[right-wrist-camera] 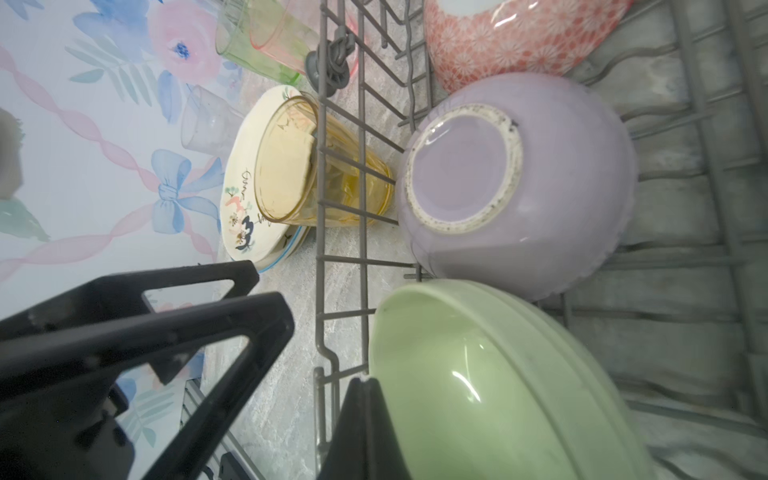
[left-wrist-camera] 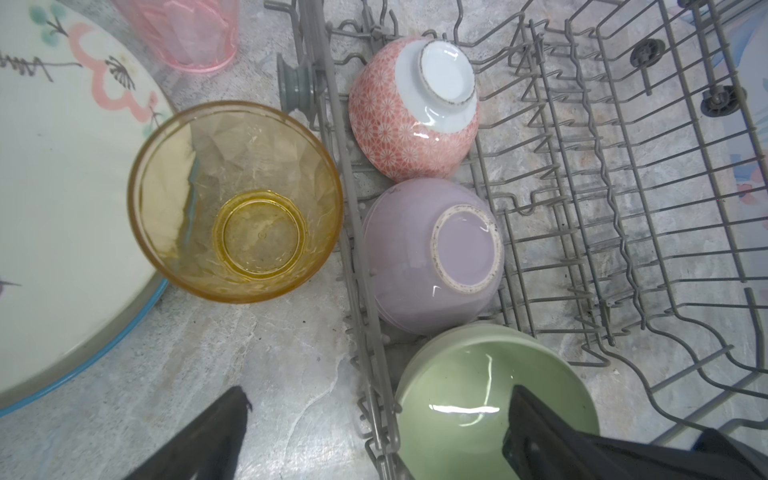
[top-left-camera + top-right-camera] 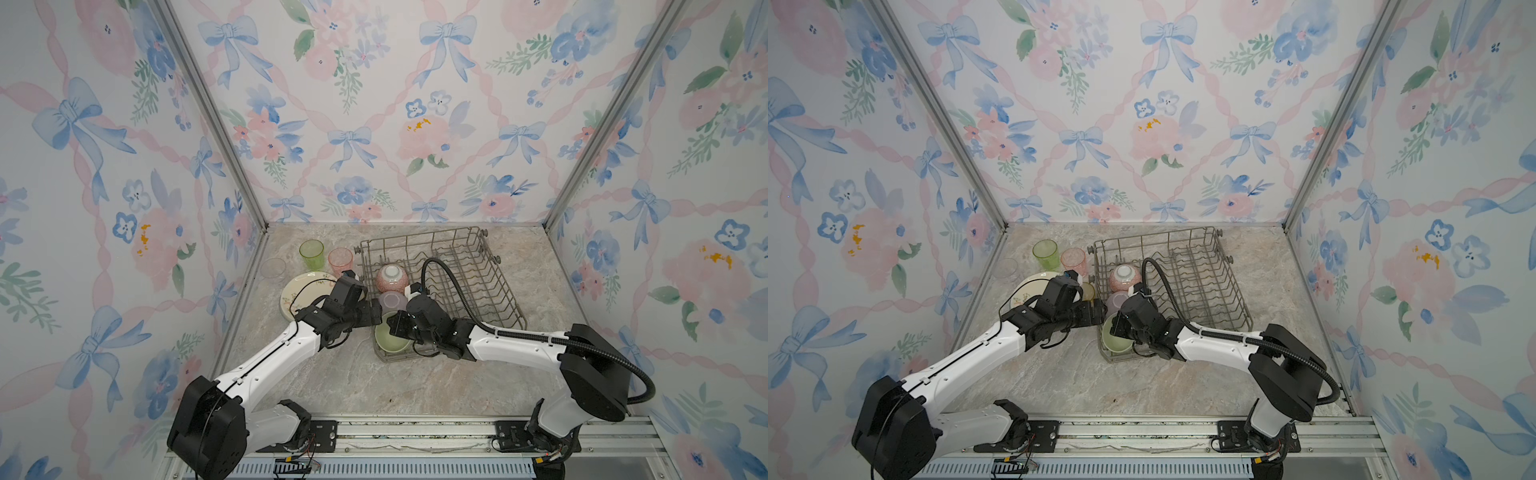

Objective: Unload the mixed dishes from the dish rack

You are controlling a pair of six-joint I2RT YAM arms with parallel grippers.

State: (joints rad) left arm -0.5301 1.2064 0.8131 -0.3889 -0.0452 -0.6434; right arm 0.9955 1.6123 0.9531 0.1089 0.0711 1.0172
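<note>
**Right gripper (image 1: 363, 415) shut empty above green bowl (image 1: 478, 395); my left gripper (image 2: 376, 392) spread wide**

Dish rack (image 3: 494, 282) sits on the marble table (image 3: 374, 386). Plate stack (image 2: 62, 187) lies outside its left wall. Inside along that wall: green bowl nearest, then lilac bowl (image 2: 432, 257) and pink bowl (image 2: 411, 124), both inverted. Amber tumbler (image 2: 235, 199) stands upright between plates and rack.
</note>
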